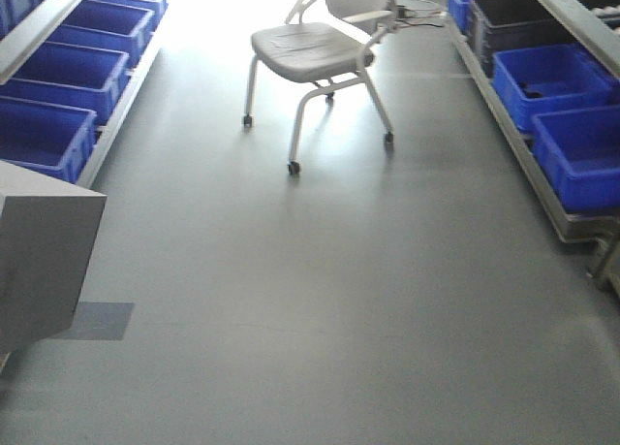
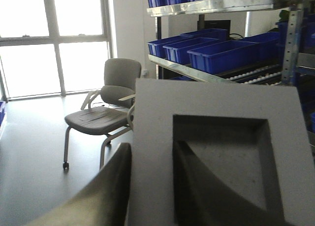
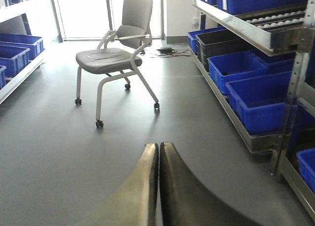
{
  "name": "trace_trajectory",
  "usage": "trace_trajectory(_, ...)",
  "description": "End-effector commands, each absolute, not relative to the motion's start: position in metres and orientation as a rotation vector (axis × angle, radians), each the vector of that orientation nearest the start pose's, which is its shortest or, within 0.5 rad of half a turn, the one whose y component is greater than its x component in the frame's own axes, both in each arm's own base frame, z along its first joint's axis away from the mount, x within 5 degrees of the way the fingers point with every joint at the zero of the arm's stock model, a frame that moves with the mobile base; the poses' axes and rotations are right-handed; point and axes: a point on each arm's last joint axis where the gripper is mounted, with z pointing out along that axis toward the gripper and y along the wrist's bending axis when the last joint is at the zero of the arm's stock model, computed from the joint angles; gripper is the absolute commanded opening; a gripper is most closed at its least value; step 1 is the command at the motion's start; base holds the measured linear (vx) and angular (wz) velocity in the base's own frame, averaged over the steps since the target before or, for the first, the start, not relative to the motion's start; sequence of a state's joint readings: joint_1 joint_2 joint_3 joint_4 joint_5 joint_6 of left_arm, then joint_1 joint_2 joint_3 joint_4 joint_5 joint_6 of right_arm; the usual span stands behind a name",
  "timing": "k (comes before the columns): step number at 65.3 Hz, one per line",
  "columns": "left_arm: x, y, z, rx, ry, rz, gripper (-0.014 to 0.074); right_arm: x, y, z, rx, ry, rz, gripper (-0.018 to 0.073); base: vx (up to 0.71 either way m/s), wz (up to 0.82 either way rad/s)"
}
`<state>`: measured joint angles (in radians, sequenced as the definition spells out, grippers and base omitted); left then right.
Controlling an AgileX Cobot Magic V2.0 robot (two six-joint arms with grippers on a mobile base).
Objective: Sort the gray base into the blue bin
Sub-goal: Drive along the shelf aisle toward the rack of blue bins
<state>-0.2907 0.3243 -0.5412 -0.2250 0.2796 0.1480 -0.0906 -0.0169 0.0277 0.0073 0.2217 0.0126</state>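
My left gripper point(image 2: 152, 152) is shut on the gray base point(image 2: 216, 152): one finger lies outside its wall, the other inside its square recess. The block fills the right half of the left wrist view and is held in the air. Its corner shows at the left edge of the front view point(image 1: 44, 256). My right gripper point(image 3: 158, 149) is shut and empty, above the bare floor. Blue bins point(image 1: 576, 154) line a low rack on the right, with more on the left point(image 1: 44, 135). They also show in the right wrist view point(image 3: 261, 100) and on shelves in the left wrist view point(image 2: 226, 53).
A gray wheeled chair point(image 1: 325, 52) stands in the aisle ahead, also in the right wrist view point(image 3: 115, 58) and the left wrist view point(image 2: 106, 113). A black bin point(image 1: 518, 23) sits among the right rack's blue ones. Gray floor point(image 1: 329, 300) runs between the racks.
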Motion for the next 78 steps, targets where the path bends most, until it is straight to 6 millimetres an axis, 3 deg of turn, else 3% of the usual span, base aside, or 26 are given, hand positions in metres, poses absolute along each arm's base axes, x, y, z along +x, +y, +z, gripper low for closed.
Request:
trace_trajectory(1, 0.0623, -0.0230, 0.3667, 0.174, 1.413, -0.357, 0.0038, 0.0558, -0.0051, 0.1907, 0.074, 1.642, -0.069, -0.0005, 0.32, 0.38)
trace_trajectory(78, 0.0623, -0.0230, 0.3668, 0.174, 1.413, -0.357, 0.0038, 0.0558, -0.0051, 0.1907, 0.074, 1.642, -0.069, -0.0005, 0.24, 0.52)
